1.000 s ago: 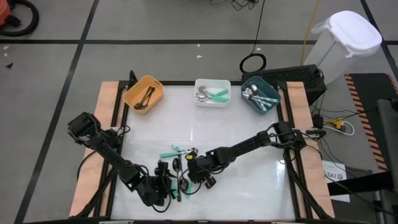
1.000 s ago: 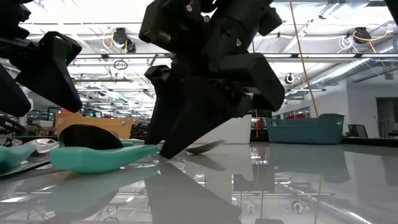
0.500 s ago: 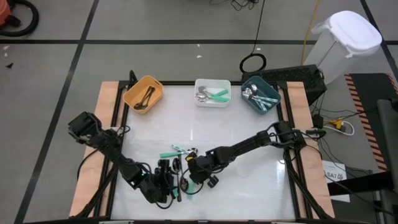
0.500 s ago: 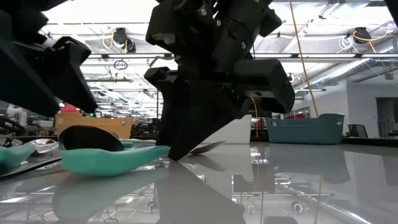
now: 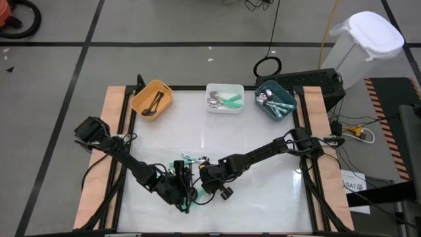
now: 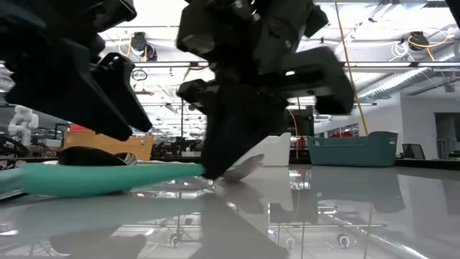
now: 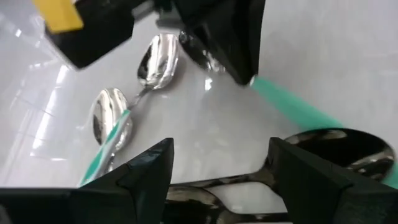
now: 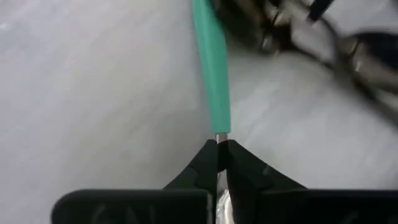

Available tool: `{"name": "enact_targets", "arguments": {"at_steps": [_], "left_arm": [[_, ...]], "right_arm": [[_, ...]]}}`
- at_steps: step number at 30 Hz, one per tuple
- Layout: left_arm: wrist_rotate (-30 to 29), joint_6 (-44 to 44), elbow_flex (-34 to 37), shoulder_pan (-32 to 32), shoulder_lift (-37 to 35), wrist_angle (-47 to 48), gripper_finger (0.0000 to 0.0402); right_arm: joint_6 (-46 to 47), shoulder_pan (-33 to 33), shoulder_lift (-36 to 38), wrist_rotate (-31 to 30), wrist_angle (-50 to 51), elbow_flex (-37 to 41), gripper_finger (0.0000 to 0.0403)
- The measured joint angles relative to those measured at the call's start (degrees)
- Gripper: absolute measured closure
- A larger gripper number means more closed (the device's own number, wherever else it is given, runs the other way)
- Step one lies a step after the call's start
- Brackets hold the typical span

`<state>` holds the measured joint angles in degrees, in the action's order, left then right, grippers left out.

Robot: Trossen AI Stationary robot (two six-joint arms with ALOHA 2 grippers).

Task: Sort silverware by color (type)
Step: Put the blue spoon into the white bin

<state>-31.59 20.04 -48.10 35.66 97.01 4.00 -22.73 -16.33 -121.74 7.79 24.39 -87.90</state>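
- Green-handled spoon (image 8: pixel 212 87) lies flat on the white table (image 5: pixel 263 204), lower centre of the high view, at the edge of the small pile of loose spoons (image 5: pixel 187 172).
- Change: over the last second the right gripper (image 8: pixel 218 154) went from spread to pinched shut on this spoon. The right wrist view shows both fingertips (image 8: pixel 205 163) meeting on the thin metal neck just past the end of the green handle.
- Meaning: grasp looks made, lift not started; the spoon still rests on the table in the low view (image 6: pixel 108 178). Next step is likely a carry to a bin.
- Long axis: in the right wrist view it runs straight away from the gripper. The handle points toward the pile and the bowl sits back under the fingers, mostly hidden.
- In the low view it lies level, handle to frame left, bowl peeking out at centre.
- Left gripper (image 7: pixel 217 168) has moved in closer to the pile, lower left of centre in the high view. Its jaws stand wide apart and hold nothing; a black-handled spoon (image 7: pixel 311 158) lies between the fingers on the table.
- Crowding risk: both grippers sit just beside each other at the pile.
- Bins along the top of the high view: orange bin (image 5: pixel 162 91) with dark spoons, white bin (image 5: pixel 224 107) with green-handled ones and teal bin (image 5: pixel 265 85) with silver ones.
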Motion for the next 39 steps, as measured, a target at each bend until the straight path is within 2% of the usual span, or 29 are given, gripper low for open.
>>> {"name": "enact_targets", "arguments": {"at_steps": [10,16,22,26,30,33,35,39], "left_arm": [[0.0,-4.1,0.0,-3.4,0.0,-2.1,0.0140],[0.1,-6.2,0.0,-5.1,0.0,-4.9,0.0140],[1.6,-9.7,0.0,-6.5,0.0,-10.1,0.0140],[2.0,-12.0,0.0,-6.9,0.0,-11.9,0.0140],[2.0,-14.3,0.0,-6.9,0.0,-13.4,0.0140],[2.1,-16.0,0.0,-7.2,0.0,-15.9,0.0140],[2.1,-17.0,0.0,-7.5,0.0,-17.9,0.0140],[3.5,-17.9,0.0,-8.1,0.0,-21.7,0.0140]], "right_arm": [[2.9,-1.5,6.4,-0.1,13.0,0.2,0.0400],[4.0,-2.0,6.9,-0.4,17.0,0.2,0.0401],[3.9,-2.7,8.4,-6.1,21.4,0.2,0.0402],[7.7,-3.8,12.2,-6.7,24.0,0.8,0.0402],[10.4,-6.5,17.7,-7.0,16.9,6.8,0.0402],[11.9,-8.0,22.8,-9.8,8.1,13.6,0.0402],[12.5,-8.6,26.2,-12.2,0.8,18.6,0.0402],[11.1,-9.0,32.7,-12.6,-18.8,29.4,0.0402]]}}
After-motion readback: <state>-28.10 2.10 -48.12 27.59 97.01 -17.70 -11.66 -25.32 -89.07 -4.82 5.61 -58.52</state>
